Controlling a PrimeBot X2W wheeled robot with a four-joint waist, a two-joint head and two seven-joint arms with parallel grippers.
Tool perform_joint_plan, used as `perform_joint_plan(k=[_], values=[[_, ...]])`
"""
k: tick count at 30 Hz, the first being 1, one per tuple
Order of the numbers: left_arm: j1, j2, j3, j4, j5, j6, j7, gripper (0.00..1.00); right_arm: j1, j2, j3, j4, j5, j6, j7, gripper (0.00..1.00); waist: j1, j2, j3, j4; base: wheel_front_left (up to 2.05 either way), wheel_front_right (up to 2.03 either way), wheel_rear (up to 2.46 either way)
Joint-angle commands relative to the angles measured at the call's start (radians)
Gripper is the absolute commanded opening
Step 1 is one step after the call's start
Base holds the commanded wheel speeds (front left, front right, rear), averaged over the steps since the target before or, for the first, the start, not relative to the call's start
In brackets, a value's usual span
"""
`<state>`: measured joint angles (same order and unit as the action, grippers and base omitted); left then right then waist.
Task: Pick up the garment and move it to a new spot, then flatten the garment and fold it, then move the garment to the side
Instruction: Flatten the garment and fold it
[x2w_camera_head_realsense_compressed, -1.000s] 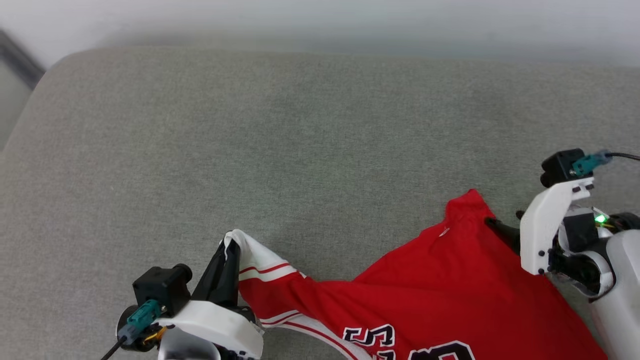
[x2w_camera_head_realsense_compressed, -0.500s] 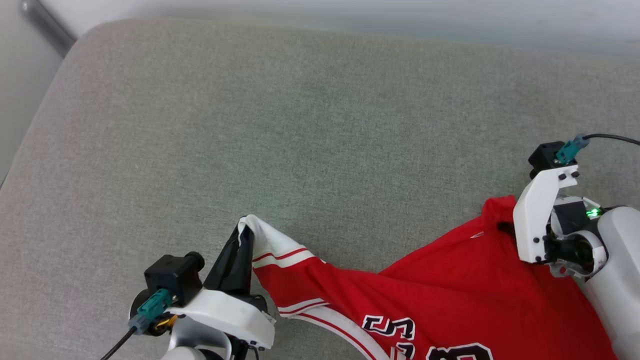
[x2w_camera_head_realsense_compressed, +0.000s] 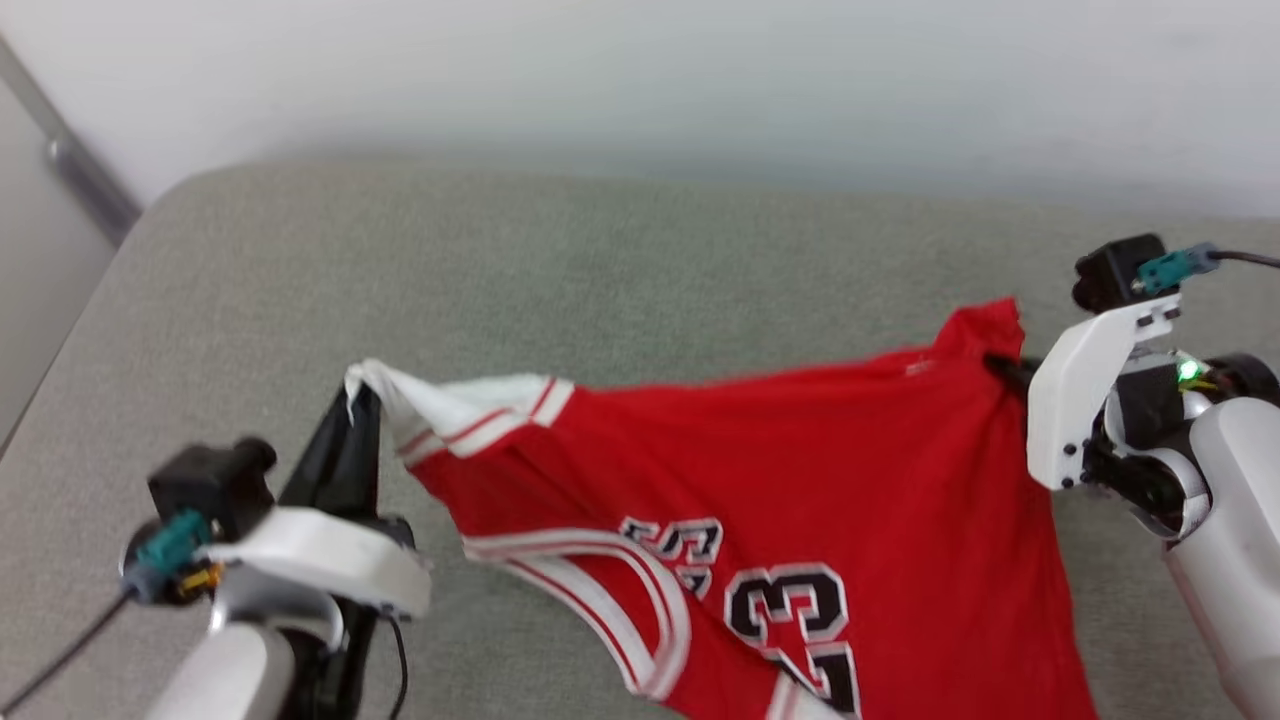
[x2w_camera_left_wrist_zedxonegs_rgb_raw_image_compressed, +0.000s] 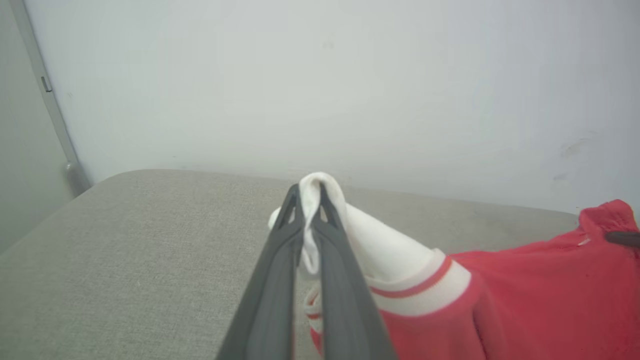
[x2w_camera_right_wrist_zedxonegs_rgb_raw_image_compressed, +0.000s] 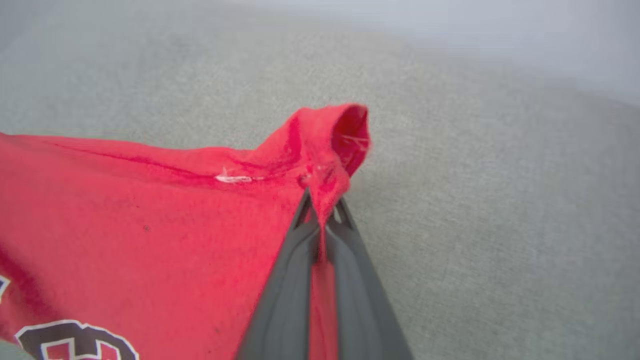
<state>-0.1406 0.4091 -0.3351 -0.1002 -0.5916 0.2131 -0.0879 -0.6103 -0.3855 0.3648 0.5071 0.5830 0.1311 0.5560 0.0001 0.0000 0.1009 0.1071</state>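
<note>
garment (x2w_camera_head_realsense_compressed: 760, 470) strung left-right between tools: left tool (x2w_camera_head_realsense_compressed: 353, 398) clamps white sleeve, right tool (x2w_camera_head_realsense_compressed: 998, 364) clamps red corner.

garment (x2w_camera_head_realsense_compressed: 800, 470): red jersey, white sleeve | stretched, hanging | "23" lettering showing

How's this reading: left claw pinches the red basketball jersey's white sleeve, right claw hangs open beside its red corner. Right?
One error: the right claw is shut on the red corner of the red basketball jersey, not open beside it; the right wrist view shows this. The left claw does pinch the white sleeve.
</note>
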Motion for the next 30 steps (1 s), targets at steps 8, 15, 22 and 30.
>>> perform_joint_plan(k=[8, 15, 22, 30], values=[[-0.256, 0.000, 0.066, 0.188, -0.039, -0.062, -0.032, 0.00, -0.075, 0.069, -0.088, 0.024, -0.080, -0.001, -0.221, 0.00, -0.0001, 0.0000, -0.093, -0.083, 0.00, 0.00, 0.00], [-0.525, -0.023, 0.077, 0.408, -0.051, -0.122, -0.053, 0.00, -0.209, 0.106, -0.148, 0.063, -0.123, -0.001, -0.323, 0.00, -0.0001, 0.0000, -0.054, -0.113, 0.00, 0.00, 0.00], [-0.844, -0.028, 0.066, 0.565, -0.007, -0.146, -0.061, 0.00, -0.426, 0.094, -0.215, 0.079, -0.155, -0.001, -0.399, 0.00, -0.0001, 0.0000, 0.068, -0.123, 0.00, 0.00, 0.00], [-1.201, -0.018, 0.060, 0.696, 0.047, -0.167, -0.095, 0.00, -0.690, 0.075, -0.254, 0.105, -0.175, -0.001, -0.469, 0.00, -0.0001, 0.0000, 0.246, -0.130, 0.00, 0.00, 0.00]])
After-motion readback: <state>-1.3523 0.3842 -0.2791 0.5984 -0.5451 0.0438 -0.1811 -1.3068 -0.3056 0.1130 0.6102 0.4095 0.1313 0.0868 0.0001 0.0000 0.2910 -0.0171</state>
